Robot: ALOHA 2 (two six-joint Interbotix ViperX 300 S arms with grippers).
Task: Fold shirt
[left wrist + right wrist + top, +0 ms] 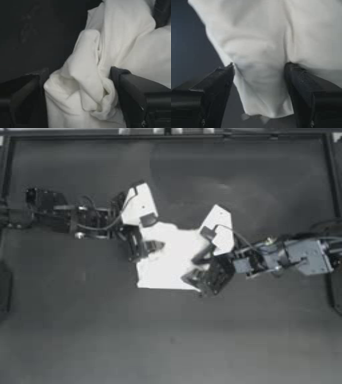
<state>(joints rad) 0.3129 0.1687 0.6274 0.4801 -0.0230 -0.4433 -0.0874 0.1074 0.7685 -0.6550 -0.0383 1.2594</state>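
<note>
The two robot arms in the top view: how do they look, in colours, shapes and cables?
The left arm is mostly black, with thin loose cables along it, and its left gripper carries a white angular plate. The right arm has a pale grey boxy wrist block and a black, mesh-like part near the right gripper, which also carries a white plate. Close up, the jaws are dark and blocky.

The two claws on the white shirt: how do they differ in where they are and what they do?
The left gripper reaches in from the left and meets the shirt at its left edge; the right gripper comes from the right and sits at the lower right corner. In its wrist view, the left gripper has a thick twisted bunch between its jaws; the right gripper has a smoother part of the shirt between its own. Both are open around cloth.
</note>
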